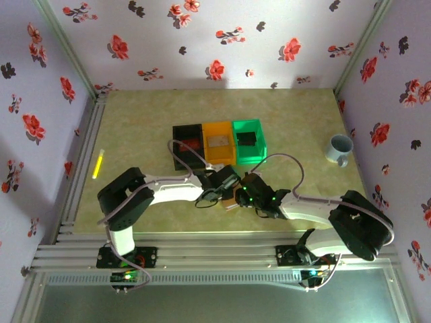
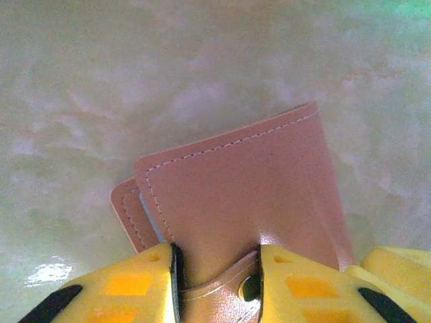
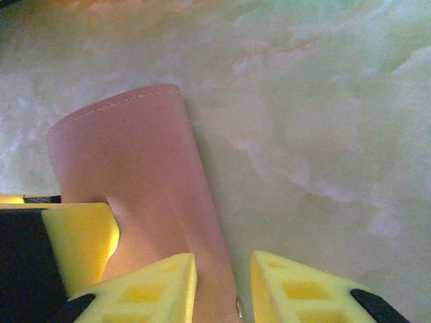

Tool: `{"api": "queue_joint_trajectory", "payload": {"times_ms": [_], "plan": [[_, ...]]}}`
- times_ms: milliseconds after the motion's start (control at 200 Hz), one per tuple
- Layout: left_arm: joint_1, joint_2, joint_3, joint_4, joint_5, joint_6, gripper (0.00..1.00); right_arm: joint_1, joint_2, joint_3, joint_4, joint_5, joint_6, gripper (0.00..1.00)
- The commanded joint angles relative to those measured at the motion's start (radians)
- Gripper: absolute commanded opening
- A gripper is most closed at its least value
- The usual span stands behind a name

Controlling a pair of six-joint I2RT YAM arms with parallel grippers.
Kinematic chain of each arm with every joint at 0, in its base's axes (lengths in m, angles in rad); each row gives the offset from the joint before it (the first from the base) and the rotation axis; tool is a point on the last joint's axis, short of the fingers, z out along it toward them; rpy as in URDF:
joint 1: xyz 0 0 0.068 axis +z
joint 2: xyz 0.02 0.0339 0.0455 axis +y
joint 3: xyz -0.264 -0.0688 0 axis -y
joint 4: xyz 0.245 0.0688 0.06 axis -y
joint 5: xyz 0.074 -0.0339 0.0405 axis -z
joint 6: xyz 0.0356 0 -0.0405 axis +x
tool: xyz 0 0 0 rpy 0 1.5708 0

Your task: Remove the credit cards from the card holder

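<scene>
The card holder (image 1: 229,200), a pinkish-brown stitched wallet, lies folded on the table between my two arms. In the left wrist view the card holder (image 2: 242,195) has a thin pale edge at its left side, and its snap strap sits between my fingers. My left gripper (image 2: 217,272) is shut on that strap end. From the right wrist, the card holder (image 3: 135,161) runs up to the left. My right gripper (image 3: 223,286) is shut on its right edge, beside the snap. The credit cards are hidden inside. From above, the left gripper (image 1: 224,190) and right gripper (image 1: 241,197) nearly touch.
Behind the holder stand a black bin (image 1: 187,141), an orange bin (image 1: 219,141) and a green bin (image 1: 248,140) in a row. A grey mug (image 1: 339,149) sits at the right, a yellow-green stick (image 1: 98,163) at the left. Floral walls enclose the table.
</scene>
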Motion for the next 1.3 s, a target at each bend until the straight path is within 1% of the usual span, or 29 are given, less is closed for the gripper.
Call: {"api": "queue_joint_trajectory", "payload": {"times_ms": [0,150,265,385,640,875,1105,1295], "plan": [[-0.043,0.055,-0.094,0.037,0.119,0.027,0.00,0.007,-0.010,-0.013,-0.017,-0.035,0.013,0.28],[-0.043,0.022,-0.136,0.109,0.132,0.027,0.00,0.007,-0.010,-0.018,-0.015,-0.038,0.015,0.28],[-0.043,0.008,-0.154,0.128,0.138,0.024,0.00,0.006,-0.014,-0.023,-0.013,-0.040,0.015,0.28],[-0.043,-0.021,-0.177,0.145,0.133,0.016,0.00,0.008,-0.018,-0.025,-0.012,-0.039,0.015,0.28],[-0.043,-0.111,-0.280,0.265,0.117,-0.008,0.00,0.007,-0.013,-0.037,-0.005,-0.036,0.018,0.28],[-0.046,-0.156,-0.292,0.252,0.105,0.000,0.00,0.007,-0.012,-0.041,0.000,-0.038,0.019,0.27],[-0.046,-0.206,-0.339,0.326,0.097,0.017,0.00,0.007,-0.006,-0.043,0.005,-0.039,0.020,0.27],[-0.046,-0.206,-0.340,0.335,0.104,0.020,0.00,0.007,-0.010,-0.038,0.001,-0.044,0.020,0.26]]}}
